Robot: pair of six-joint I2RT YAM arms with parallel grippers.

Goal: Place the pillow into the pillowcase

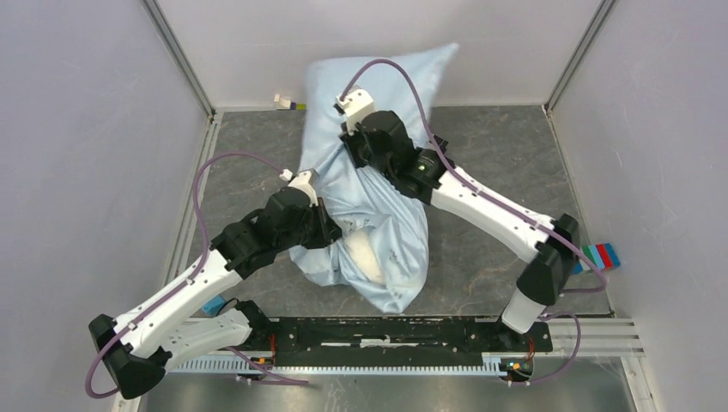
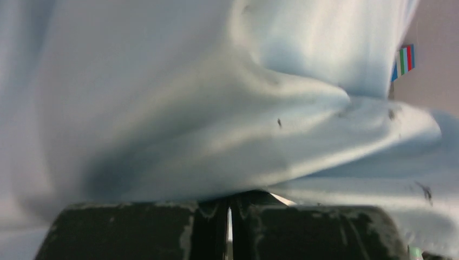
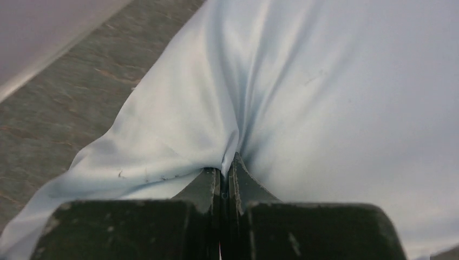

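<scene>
Two pinches on the pillowcase (image 1: 408, 232): left gripper (image 2: 228, 203) clamps cloth beside the exposed pillow (image 1: 365, 254), right gripper (image 3: 224, 169) clamps a fold.

The pale-blue pillowcase (image 1: 388, 86) is seen stretched and bunched between both grippers. The white pillow (image 1: 365, 253) is exposed just beyond the left gripper (image 1: 330, 230). The right gripper (image 1: 354, 148) is pressed into cloth, its jaws hidden beneath its wrist.
</scene>
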